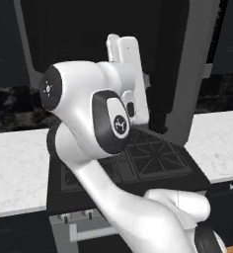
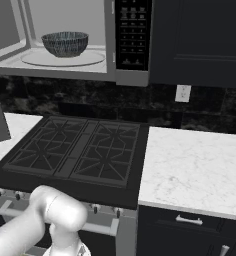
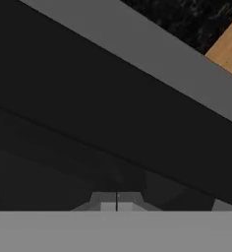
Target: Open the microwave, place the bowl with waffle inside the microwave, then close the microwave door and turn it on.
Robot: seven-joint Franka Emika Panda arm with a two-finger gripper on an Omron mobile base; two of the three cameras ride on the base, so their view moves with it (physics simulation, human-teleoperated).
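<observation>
Black gas cooktop center, white marble counter at 3 o'clock, dark speckled backsplash at 12, wall outlet, dark upper cabinets, drawer handle at 5.

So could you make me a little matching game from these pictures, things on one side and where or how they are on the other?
Things:
1. bowl
2. microwave door
3. stove
4. gripper

Descriptions:
A. swung open
B. shut, close up against dark glass
C. on the turntable inside the microwave
D. between two white marble counters

Pairs: 1-C, 2-A, 3-D, 4-B
</observation>
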